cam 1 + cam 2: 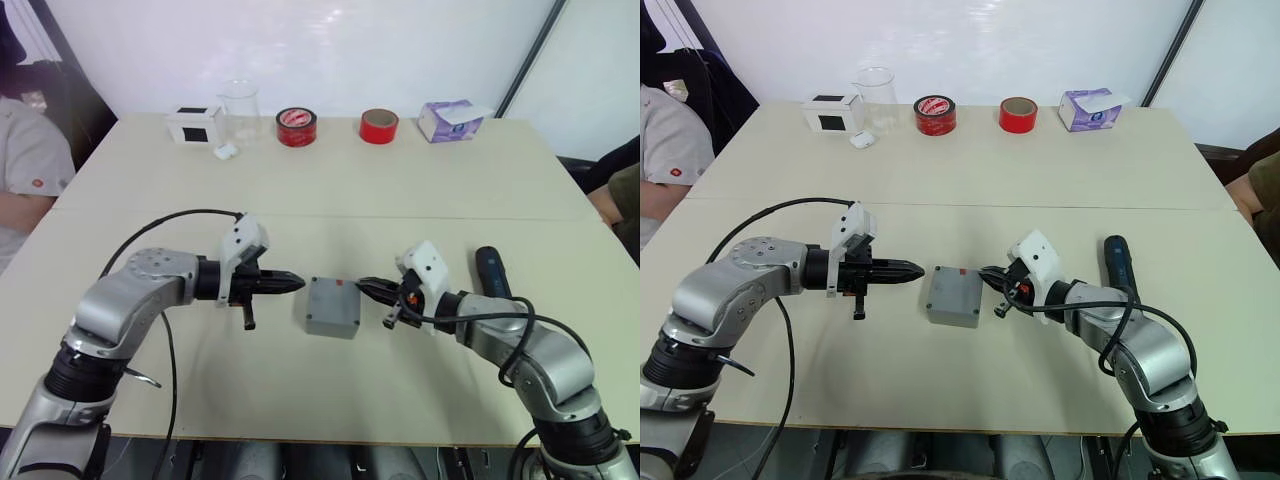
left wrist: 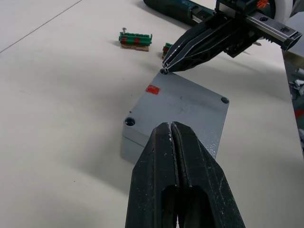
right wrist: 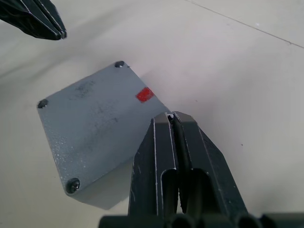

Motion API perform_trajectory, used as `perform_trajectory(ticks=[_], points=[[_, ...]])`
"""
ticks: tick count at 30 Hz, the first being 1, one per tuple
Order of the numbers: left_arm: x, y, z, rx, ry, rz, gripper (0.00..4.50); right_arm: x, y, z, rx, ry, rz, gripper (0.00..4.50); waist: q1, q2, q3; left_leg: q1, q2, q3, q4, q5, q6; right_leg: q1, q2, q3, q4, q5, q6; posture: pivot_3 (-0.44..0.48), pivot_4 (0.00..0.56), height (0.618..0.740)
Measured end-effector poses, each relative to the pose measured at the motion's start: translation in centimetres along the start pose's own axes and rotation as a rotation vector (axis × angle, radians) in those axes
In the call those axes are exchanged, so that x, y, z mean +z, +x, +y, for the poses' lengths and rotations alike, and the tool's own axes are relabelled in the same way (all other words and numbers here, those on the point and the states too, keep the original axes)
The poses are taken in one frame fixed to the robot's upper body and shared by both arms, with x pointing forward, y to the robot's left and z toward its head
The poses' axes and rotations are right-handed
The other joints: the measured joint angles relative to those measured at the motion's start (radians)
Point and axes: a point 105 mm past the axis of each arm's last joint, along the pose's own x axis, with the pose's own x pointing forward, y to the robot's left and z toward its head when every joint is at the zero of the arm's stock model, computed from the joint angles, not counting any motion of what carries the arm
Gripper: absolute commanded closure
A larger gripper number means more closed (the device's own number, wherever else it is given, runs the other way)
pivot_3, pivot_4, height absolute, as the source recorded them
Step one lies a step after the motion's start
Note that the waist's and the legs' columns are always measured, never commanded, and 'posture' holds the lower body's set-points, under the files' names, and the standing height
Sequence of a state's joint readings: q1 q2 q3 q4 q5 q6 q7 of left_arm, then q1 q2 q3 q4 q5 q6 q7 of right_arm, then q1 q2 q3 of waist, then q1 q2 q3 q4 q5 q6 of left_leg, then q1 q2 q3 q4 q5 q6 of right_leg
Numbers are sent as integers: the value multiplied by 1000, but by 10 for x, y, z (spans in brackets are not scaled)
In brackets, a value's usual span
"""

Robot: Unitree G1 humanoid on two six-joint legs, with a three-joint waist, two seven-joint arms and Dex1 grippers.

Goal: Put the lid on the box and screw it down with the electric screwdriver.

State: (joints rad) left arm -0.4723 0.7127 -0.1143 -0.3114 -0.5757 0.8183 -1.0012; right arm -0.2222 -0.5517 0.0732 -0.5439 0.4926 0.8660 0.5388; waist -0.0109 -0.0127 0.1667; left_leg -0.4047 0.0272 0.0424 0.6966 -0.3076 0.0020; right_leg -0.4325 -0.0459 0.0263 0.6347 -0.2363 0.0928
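— Pale worktop [image 1: 420,190], white wall behind. Where do the task's things sit?

— The box [image 1: 332,307] lies between the two claws with the lid [image 2: 183,102] already seated on top. The left claw [image 1: 296,283], fingers pressed together and holding nothing, hovers just beside one edge. The right claw [image 1: 366,288], also pinched together but on a small screw, has its tip at the opposite corner by the red mark [image 2: 152,89].

— And the electric screwdriver [image 1: 493,271]?

— It lies just outboard of the right claw, beside that forearm, long axis running away from the robot. The right arm is clearly nearer, so I judge it should fetch it.

— Any containers?

— A clear beaker [image 1: 240,108] far beyond both claws; it looks empty.
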Motion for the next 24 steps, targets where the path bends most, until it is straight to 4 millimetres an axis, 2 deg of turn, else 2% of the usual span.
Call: perform_trajectory(ticks=[1, 7, 10, 14, 15, 19, 22, 24], points=[[0, 0, 0, 0, 0, 0, 4500, 0, 0, 0, -1, -1, 1, 3812, 0, 0, 0, 0, 0, 0, 0, 0, 0, 0, 0, 0, 0, 0, 0, 0, 150, 740], [0, 1, 0, -3, 0, -4, 4500, -1, -1, -2, -10, -11, 10, 1230, 0, 0, 0, 0, 0, 0, 0, 0, 0, 0, 0, 0, 0, 0, 0, 0, 150, 740], [1, 2, 0, -6, 3, -8, 4500, 3, -4, -7, -28, -2, 2, 1230, 0, 0, 0, 0, 0, 0, 0, 0, 0, 0, 0, 0, 0, 0, 0, 0, 150, 740], [6, 10, -1, -42, 25, -18, 4500, 23, -15, -25, -92, 57, -45, 1230, 2, 0, 0, 0, 0, 0, 0, 0, 0, 0, 0, 0, 0, 0, 0, 0, 150, 740], [10, 13, -1, -53, 40, -26, 4500, 28, -21, -32, -120, 64, -37, 949, 4, 0, 0, -1, -1, 0, 0, 0, 0, 0, 0, 0, 0, 0, 0, 0, 150, 740], [26, 21, -5, -103, 111, -52, 4500, 39, -55, -71, -280, 91, 39, 34, 3, 0, 0, -1, -1, 1, 0, 0, 0, 1, -1, 0, -2, 0, 0, 0, 150, 740], [40, 31, -11, -163, 189, -74, 4500, 32, -101, -112, -465, 189, 264, 34, 4, 1, 1, -1, -1, 4, 0, 0, 0, 1, -1, 0, -3, 0, -1, 0, 150, 740], [45, 35, -14, -186, 218, -84, 4500, 26, -120, -118, -505, 248, 360, 34, 1, 1, 1, -1, -1, 3, 0, -1, 1, 1, 0, 0, -4, 0, -1, 0, 150, 740]])
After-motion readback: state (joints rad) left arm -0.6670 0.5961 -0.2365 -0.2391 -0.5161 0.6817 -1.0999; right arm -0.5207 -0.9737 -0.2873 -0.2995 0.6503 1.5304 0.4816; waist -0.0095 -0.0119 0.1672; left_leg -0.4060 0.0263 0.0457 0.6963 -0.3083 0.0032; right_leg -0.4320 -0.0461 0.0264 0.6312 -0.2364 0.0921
